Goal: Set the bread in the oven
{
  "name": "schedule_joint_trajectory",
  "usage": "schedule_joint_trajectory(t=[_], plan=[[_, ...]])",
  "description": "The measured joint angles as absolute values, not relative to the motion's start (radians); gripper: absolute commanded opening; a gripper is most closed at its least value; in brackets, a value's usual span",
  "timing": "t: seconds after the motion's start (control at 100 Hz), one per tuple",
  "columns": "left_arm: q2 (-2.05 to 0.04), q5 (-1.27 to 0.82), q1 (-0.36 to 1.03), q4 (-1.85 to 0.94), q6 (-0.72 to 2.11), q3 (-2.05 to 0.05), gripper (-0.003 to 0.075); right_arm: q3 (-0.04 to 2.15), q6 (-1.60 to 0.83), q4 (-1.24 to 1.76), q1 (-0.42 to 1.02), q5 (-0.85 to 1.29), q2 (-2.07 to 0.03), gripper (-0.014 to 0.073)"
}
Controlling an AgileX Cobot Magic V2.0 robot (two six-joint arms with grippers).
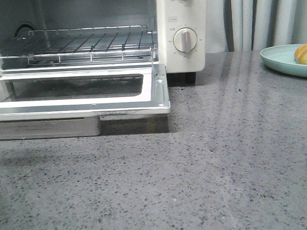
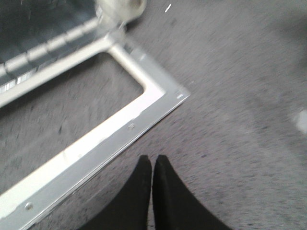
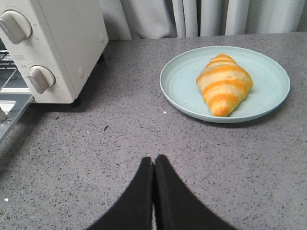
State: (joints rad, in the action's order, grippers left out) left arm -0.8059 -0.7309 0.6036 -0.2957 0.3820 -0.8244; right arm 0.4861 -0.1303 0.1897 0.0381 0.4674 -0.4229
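Pale grey curtains (image 1: pixel 261 16) hang behind a speckled grey stone counter (image 1: pixel 198 185) that fills the near half of the scene. At the far left stands the oven (image 1: pixel 182 31), cream-white with round knobs, its glass door (image 1: pixel 77 93) folded down flat toward the near side and the wire rack (image 1: pixel 83 44) bare inside. At the far right, well apart from the oven, a pale teal plate (image 3: pixel 182 81) lies on the counter, and the bread (image 3: pixel 223 84) — golden-orange with cream stripes — rests on it, roughly in the middle.

Neither arm shows in the front view. The left hand (image 2: pixel 152 165) hangs over bare counter just beside the outer corner of the open door, its two dark fingers (image 2: pixel 139 187) pressed together with nothing between them; that view is blurred. The right hand (image 3: pixel 153 165) hovers above the counter on the near side of the plate, apart from it — fingers likewise closed tip to tip and holding nothing.
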Motion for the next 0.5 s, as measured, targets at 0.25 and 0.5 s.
schedule_joint_trajectory(t=[0.25, 0.5], plan=[[-0.565, -0.729, 0.635, -0.302, 0.382, -0.733, -0.0022, 0.494, -0.13, 0.183, 0.038, 0.467, -0.455, -0.0069], [-0.409, -0.731, 0.635, -0.302, 0.317, -0.588, -0.0022, 0.694, -0.13, 0.181, 0.038, 0.588, -0.649, -0.0069]])
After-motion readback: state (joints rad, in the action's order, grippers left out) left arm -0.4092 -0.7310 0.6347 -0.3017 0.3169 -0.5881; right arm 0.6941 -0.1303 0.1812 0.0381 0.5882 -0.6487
